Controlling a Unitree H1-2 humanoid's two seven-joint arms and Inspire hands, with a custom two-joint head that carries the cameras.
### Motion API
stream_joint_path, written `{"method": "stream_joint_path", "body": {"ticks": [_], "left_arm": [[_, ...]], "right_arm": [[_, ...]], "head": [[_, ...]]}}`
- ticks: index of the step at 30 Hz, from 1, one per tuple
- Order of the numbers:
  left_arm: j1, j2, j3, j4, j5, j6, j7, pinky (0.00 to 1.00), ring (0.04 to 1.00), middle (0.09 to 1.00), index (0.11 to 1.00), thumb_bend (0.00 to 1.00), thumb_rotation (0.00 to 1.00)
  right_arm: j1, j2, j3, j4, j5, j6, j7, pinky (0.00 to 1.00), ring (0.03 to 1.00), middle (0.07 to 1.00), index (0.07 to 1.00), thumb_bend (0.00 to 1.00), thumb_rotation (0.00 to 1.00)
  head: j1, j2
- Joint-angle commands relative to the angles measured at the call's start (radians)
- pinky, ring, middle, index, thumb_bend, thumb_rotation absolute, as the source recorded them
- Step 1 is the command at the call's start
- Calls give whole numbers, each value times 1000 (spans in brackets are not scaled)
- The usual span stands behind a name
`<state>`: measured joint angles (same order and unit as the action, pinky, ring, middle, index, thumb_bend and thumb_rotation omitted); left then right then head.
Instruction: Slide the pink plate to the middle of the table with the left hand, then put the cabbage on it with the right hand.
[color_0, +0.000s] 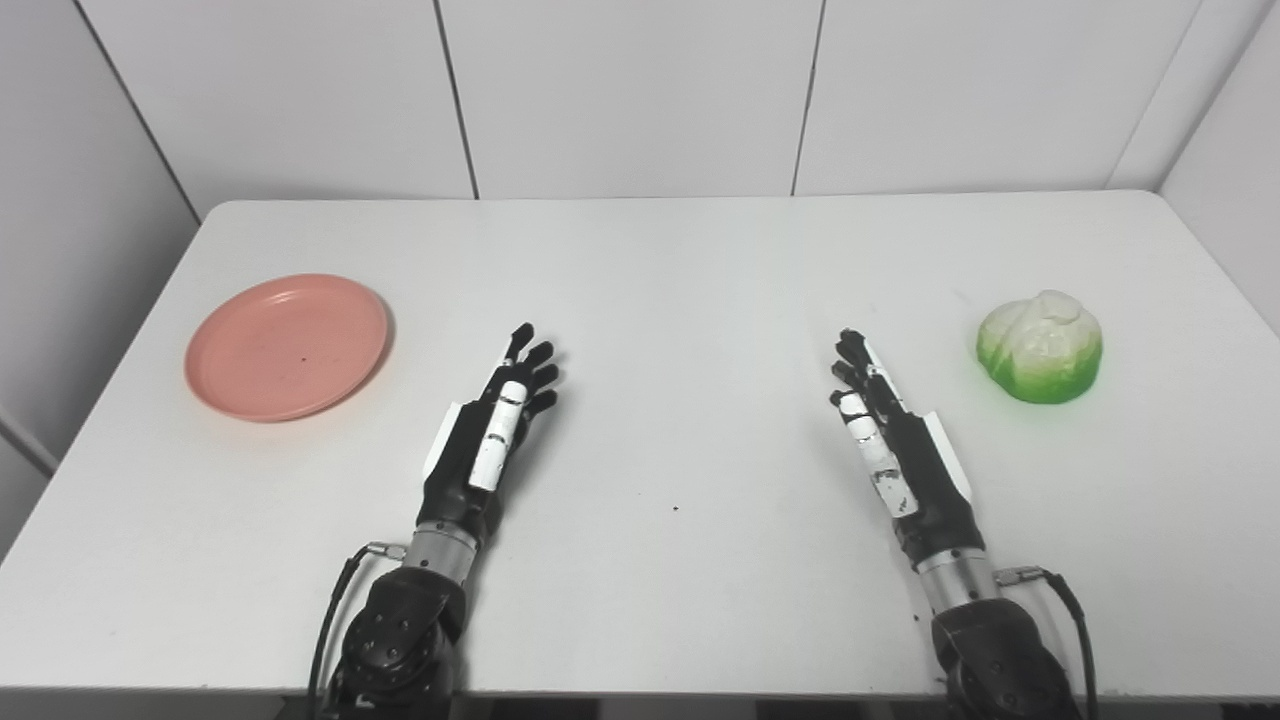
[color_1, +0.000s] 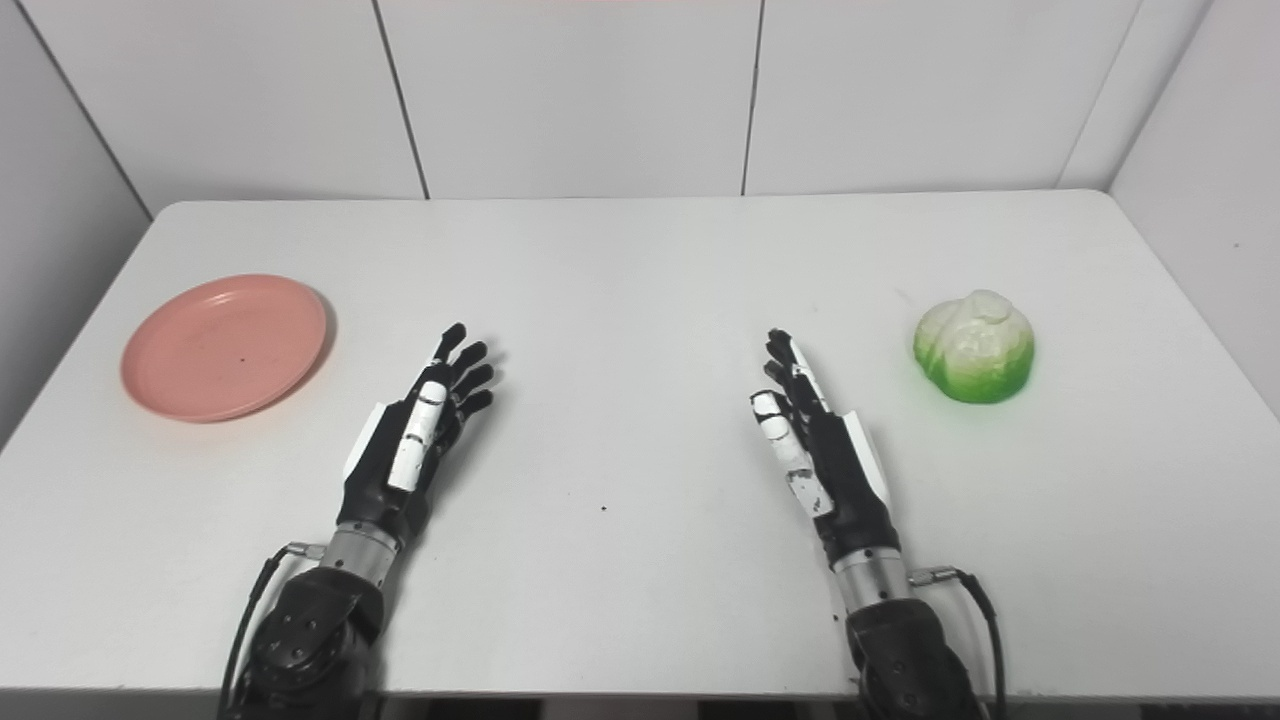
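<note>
Left of the left robot hand (color_0: 492, 425), the round pink plastic plate (color_0: 287, 345) lies unmoved near the white surface's (color_0: 680, 260) edge. Both steps remain. Right of the right robot hand (color_0: 890, 435) sits the green-and-white toy cabbage (color_0: 1040, 347). Both hands rest open and empty; nothing blocks the centre.
</note>
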<state>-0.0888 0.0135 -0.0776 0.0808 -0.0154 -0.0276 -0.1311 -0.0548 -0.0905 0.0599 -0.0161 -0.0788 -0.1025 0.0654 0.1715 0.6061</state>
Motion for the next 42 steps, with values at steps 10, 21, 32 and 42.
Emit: {"method": "stream_joint_path", "body": {"ticks": [10,21,32,42], "left_arm": [[-1,-69,-34,168,75,-93,62,902,926,947,954,478,1000],[-11,-85,-44,199,106,-109,79,895,926,944,950,499,1000],[-3,-80,-42,186,101,-98,75,902,927,943,950,500,1000],[26,-64,-41,95,45,-31,27,936,950,968,974,492,1000]], "right_arm": [[-14,-71,-36,166,103,-189,59,992,974,974,969,312,1000],[-23,-84,-41,203,138,-217,83,1000,977,985,985,302,1000],[-13,-71,-44,177,129,-206,76,1000,972,981,980,275,1000],[5,-51,-38,120,103,-159,64,1000,978,980,979,247,1000]], "head": [[143,-101],[181,-129],[186,-127],[181,-117]]}}
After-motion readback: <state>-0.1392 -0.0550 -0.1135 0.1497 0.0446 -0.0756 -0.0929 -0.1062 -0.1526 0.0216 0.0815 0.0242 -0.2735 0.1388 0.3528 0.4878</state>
